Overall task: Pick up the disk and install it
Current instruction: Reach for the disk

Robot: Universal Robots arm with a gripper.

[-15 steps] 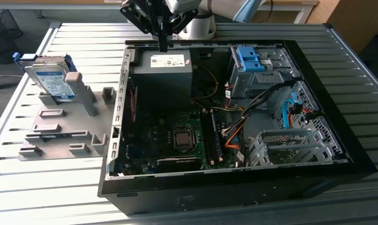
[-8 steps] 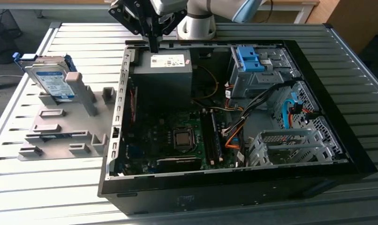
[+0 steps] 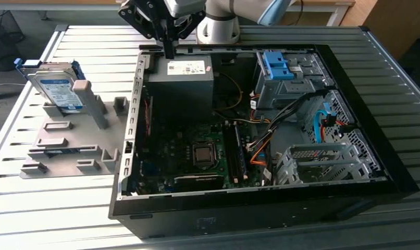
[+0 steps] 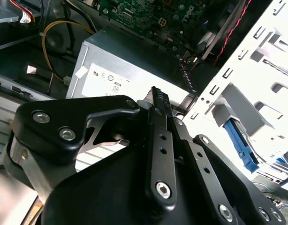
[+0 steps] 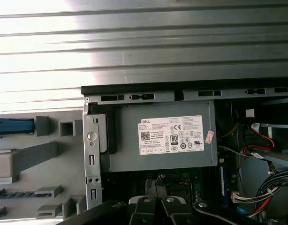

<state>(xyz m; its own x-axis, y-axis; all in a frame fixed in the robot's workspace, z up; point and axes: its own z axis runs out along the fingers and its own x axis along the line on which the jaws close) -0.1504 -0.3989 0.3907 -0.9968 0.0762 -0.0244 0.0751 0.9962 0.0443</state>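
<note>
The disk (image 3: 57, 87) stands on edge in a grey holder (image 3: 71, 148) at the exterior view's left, outside the computer case. It is silver with a white-and-blue label and blue rails. In the first wrist view its blue rail (image 5: 13, 126) shows beside the case wall. My gripper (image 3: 170, 51) hangs over the back edge of the open case, above the dark grey power supply (image 3: 182, 78), well apart from the disk. Its black fingers (image 4: 158, 105) are shut with nothing between them. They also show in the first wrist view as the gripper (image 5: 155, 206) over the power supply (image 5: 158, 140).
The open black case (image 3: 377, 156) lies on a slatted metal table (image 3: 57, 208). Inside are the motherboard (image 3: 196, 156), loose cables (image 3: 293, 120), a drive bay with a bright blue latch (image 3: 278, 65) and a metal cage (image 3: 321, 161). The arm's base (image 3: 217, 26) stands behind the case.
</note>
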